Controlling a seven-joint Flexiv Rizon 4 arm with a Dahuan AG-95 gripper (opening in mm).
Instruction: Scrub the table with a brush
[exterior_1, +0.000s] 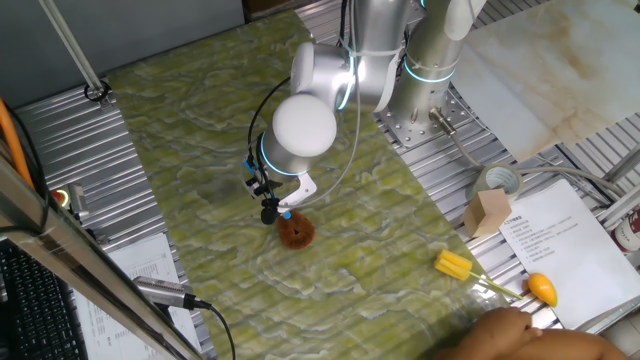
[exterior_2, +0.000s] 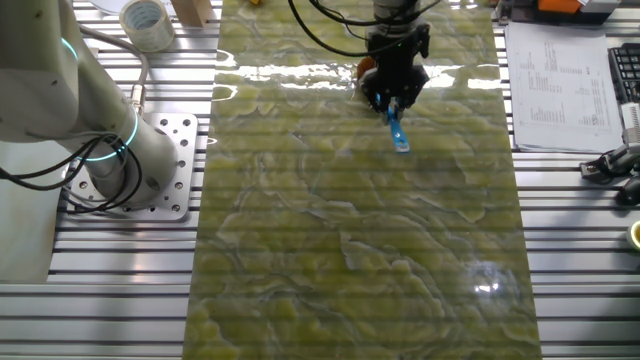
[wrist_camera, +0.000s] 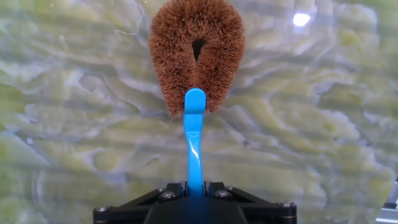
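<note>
On the left of the counter (exterior_1: 180, 150) in one fixed view, nothing stands in the way of a stroke. Toward the middle, the tool (exterior_1: 272, 206) is pinched on the thin blue handle of the brush (exterior_1: 295, 231), whose brown bristle head sits on the green-yellow counter just right of the tool.

The hand view shows the brush (wrist_camera: 194, 56) with its handle running straight back between the jaws, gripped partway along. That long lever is the main risk: I judge that pressing hard or sweeping sideways could make the handle pivot or slip in the grip, leaving the bristles skating rather than scrubbing.

Further right, a yellow-headed tool (exterior_1: 453, 264) lies on the counter's right edge and papers lie off it; a wide stroke could knock them.
</note>
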